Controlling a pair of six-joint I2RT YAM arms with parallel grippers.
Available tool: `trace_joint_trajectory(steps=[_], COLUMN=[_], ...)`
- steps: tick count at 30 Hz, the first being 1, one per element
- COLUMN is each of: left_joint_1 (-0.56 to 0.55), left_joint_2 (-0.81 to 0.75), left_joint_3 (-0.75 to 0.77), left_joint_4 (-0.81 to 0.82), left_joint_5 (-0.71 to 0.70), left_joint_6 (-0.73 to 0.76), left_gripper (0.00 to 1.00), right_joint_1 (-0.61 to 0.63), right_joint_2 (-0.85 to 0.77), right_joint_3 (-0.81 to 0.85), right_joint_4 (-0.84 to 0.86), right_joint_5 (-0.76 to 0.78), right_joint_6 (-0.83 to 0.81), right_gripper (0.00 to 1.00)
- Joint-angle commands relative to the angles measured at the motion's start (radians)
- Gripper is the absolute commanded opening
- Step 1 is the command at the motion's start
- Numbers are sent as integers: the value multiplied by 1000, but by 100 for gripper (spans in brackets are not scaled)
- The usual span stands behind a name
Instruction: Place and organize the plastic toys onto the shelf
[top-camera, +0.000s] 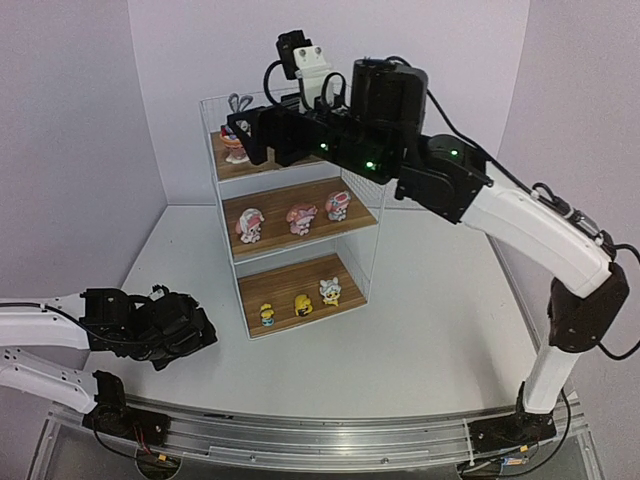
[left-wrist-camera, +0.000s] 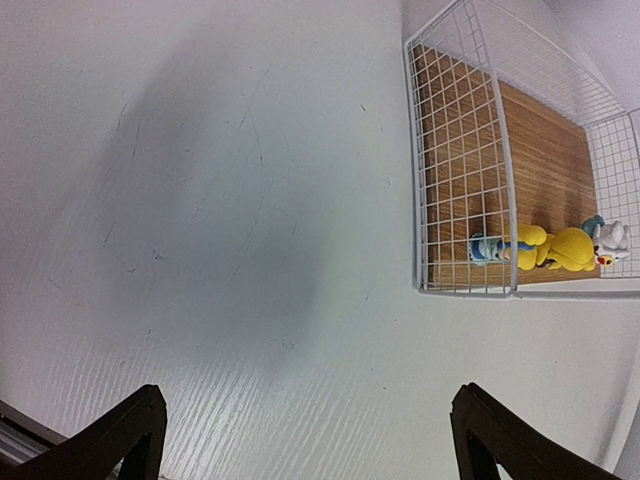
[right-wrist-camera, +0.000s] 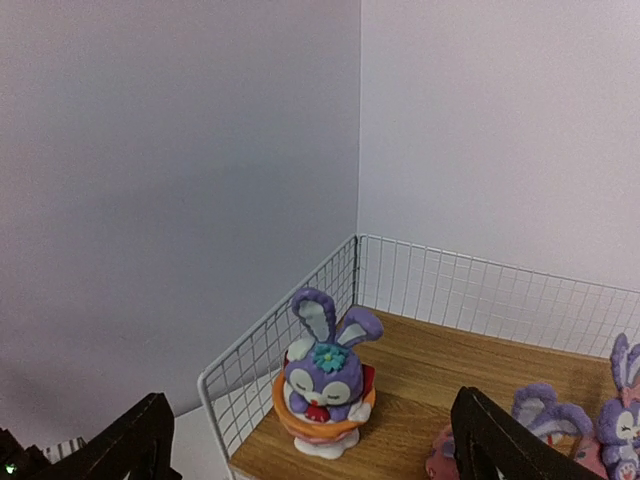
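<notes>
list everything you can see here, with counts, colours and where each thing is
shelf: one, white wire frame with brown boards, middle of the table
bunny figures: three, purple, top board, one standing apart from the other two
hatted figures: three, pink and white, middle board, in a row
small figures: three, mostly yellow, one whiter, bottom board, in a row
table: one, white, under the shelf
walls: pale lilac, behind and beside the shelf
left gripper: one, black, open, near the table, left of the shelf
right gripper: one, black, open, at the top board, fingers short of the lone bunny
</notes>
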Motion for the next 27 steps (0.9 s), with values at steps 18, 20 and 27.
trace_joint_trajectory(steps=[18, 20, 27], left_joint_1=[265, 299, 422], left_joint_2=[-6, 25, 66], left_joint_3=[-94, -80, -42], left_joint_4=[230, 234, 224], left_joint_5=[221, 235, 248], left_joint_6=[218, 244, 328], left_gripper=[100, 100, 100], right_joint_1=[-523, -545, -546], right_joint_2=[-849, -884, -1022], right_joint_3=[-1406, -1481, -1621], right_joint_4=[-208, -212, -217], right_joint_5=[60, 179, 326], right_joint_6=[763, 786, 838], right_gripper=[98, 98, 98])
